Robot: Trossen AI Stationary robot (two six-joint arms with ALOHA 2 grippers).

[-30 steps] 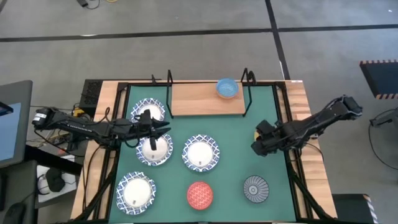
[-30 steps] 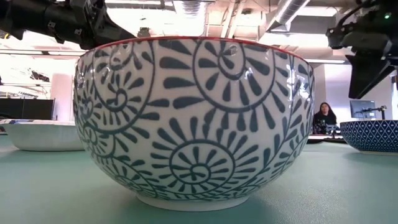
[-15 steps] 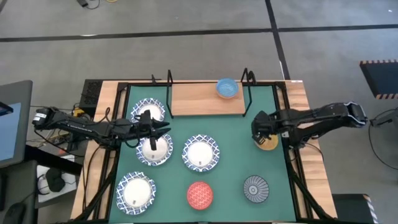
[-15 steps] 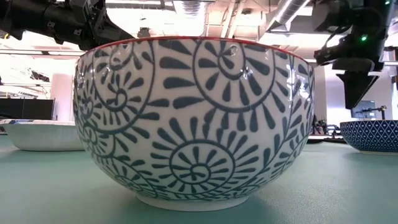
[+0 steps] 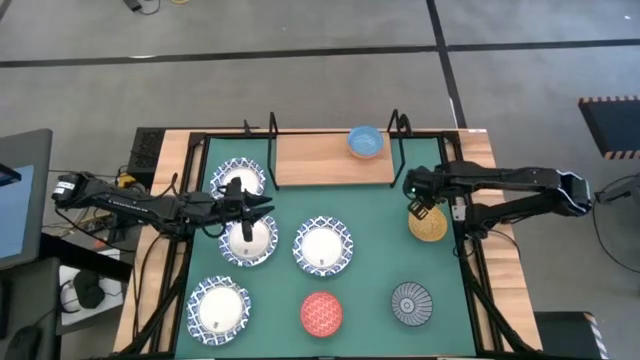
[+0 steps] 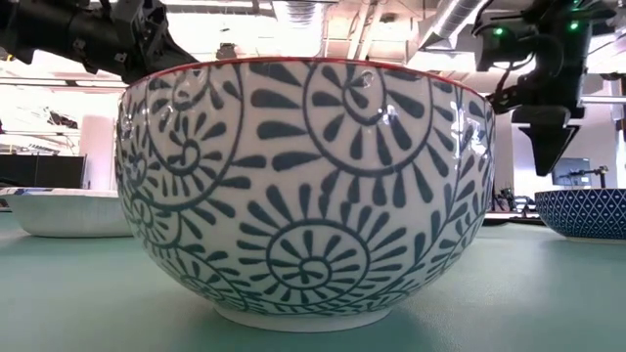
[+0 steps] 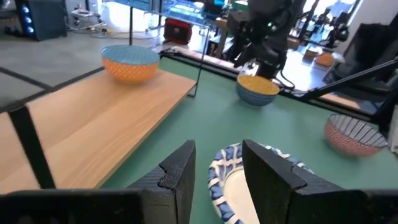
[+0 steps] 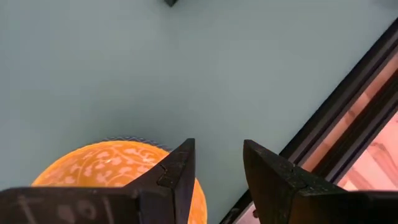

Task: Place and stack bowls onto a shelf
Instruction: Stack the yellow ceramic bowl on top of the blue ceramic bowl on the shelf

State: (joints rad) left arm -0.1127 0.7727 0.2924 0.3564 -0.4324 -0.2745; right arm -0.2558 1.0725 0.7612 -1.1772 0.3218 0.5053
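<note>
The right gripper (image 5: 421, 203) has swung from over the yellow bowl (image 5: 429, 224) toward the shelf (image 5: 330, 159), uncovering the bowl; its fingers stand apart over the bowl's rim, holding nothing; the bowl sits on the mat (image 5: 375, 255), just right of the shelf, so its pickup looks not yet made; the blue bowl (image 5: 365, 142) is shelved; the left gripper (image 5: 243, 207) has not moved, fingers part open in the air, straddling nothing.
</note>
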